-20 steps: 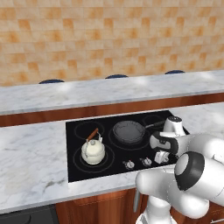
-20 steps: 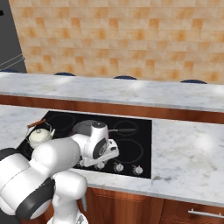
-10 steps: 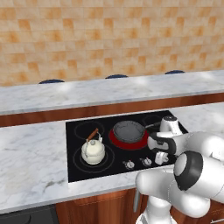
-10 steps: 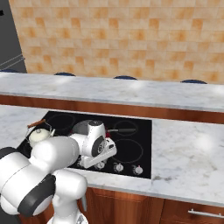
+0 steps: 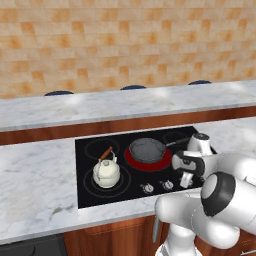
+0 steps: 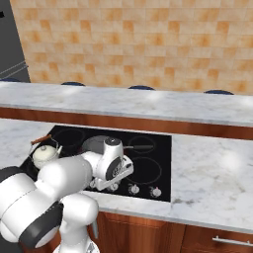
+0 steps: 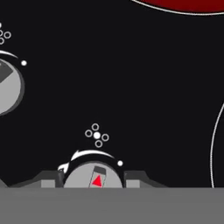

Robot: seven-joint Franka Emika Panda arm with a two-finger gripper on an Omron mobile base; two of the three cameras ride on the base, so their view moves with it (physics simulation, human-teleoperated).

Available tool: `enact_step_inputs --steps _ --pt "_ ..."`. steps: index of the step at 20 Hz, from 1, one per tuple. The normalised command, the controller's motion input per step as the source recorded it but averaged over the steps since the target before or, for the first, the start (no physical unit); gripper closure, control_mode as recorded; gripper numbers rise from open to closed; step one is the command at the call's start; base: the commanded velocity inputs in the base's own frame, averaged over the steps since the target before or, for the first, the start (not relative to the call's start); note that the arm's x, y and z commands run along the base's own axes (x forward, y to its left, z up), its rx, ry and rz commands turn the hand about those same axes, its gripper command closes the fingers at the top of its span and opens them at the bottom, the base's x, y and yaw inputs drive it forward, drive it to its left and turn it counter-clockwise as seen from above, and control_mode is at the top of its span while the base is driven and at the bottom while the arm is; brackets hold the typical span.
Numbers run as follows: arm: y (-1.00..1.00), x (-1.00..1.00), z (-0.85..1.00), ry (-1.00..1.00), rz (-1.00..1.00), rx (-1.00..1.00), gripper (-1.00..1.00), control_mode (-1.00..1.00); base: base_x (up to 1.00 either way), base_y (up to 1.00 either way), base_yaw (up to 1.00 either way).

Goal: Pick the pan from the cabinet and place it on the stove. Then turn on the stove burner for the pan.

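The dark grey pan (image 5: 146, 148) (image 6: 96, 143) sits on the black stove (image 5: 90, 197) (image 6: 158, 168), its handle pointing right, over a burner ring that glows red (image 5: 135, 161) (image 7: 192, 3). My gripper (image 5: 185, 181) (image 6: 106, 185) (image 7: 94, 179) is down at the stove's front knob row, right of the pan. In the hand view a silver knob with a red mark (image 7: 93, 177) sits between the two finger tips, which press against its sides. The cabinet is below the counter.
A white kettle (image 5: 106, 172) (image 6: 43, 154) stands on the stove's left burner. Other knobs (image 5: 147, 188) (image 6: 155, 191) (image 7: 6, 87) line the front row. Marble counter (image 5: 35, 180) surrounds the stove, with a raised bar top (image 5: 125, 102) behind it.
The burner ring under the pan has gone from dark to glowing red. My hand has turned slightly at the knob while staying in place.
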Motion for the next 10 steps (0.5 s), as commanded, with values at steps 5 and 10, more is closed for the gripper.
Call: enact_step_inputs --steps 5,10 --pt "0.00 -0.08 -0.01 -0.14 0.12 0.00 -1.00 -1.00 0.00 0.00 0.00" --pt "0.00 -0.01 0.16 -0.06 0.06 -0.01 -1.00 -1.00 0.00 0.00 0.00"
